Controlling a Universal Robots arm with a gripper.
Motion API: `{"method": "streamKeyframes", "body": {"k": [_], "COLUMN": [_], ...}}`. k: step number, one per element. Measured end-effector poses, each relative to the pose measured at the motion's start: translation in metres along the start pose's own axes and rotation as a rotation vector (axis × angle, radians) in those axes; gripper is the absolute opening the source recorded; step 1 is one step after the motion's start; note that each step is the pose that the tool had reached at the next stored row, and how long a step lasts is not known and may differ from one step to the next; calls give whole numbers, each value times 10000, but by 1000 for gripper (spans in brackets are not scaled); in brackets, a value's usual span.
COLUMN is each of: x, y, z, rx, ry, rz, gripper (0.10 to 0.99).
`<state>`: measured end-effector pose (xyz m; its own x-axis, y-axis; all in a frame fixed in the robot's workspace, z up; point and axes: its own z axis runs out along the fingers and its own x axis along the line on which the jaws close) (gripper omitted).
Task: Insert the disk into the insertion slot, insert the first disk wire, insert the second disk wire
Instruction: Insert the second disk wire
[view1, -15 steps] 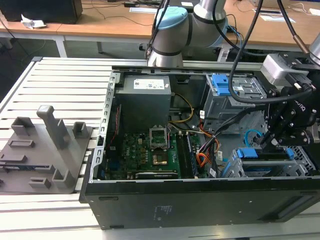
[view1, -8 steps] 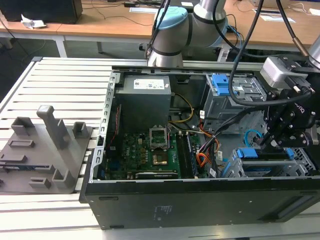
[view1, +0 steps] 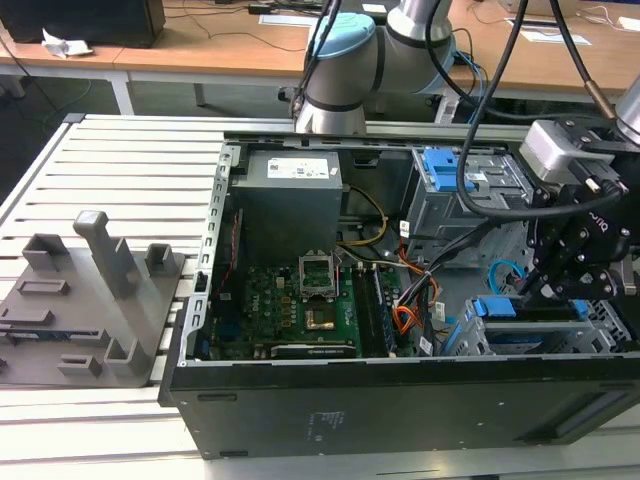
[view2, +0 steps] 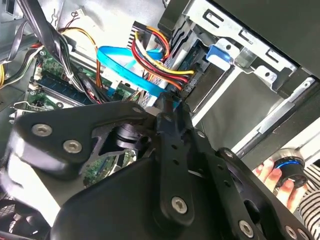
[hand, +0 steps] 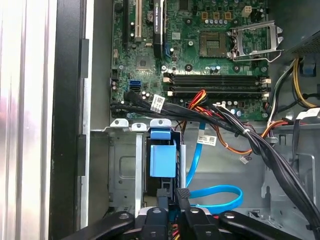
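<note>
Holding our hand (hand: 170, 197) at the disk (hand: 162, 160) seated in the slot (hand: 125, 170), we cannot tell its grip; blue wire (hand: 215, 192) loops beside.

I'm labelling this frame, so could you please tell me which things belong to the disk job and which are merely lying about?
Job in hand: gripper, disk, insertion slot, first disk wire, second disk wire.

Lying about: grey fixture tray, power supply, taller cage with blue clip, motherboard.
</note>
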<state>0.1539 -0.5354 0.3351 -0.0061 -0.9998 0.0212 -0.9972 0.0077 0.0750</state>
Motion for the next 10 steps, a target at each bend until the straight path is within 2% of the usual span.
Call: {"method": "streamKeyframes", "body": {"k": [1,3,5,6,7,8,10], "x": [0,-3,-31,-42,-46,-47,-47], "y": [0,12,28,36,42,46,47], "z": [-1,-151,-360,-468,-551,-607,-612], "rx": [0,0,1,1,2,1,1], "ry": [2,40,156,225,263,275,273], "rz": [0,4,12,17,20,21,21], "gripper": [235,235,224,106,106,106,106]}}
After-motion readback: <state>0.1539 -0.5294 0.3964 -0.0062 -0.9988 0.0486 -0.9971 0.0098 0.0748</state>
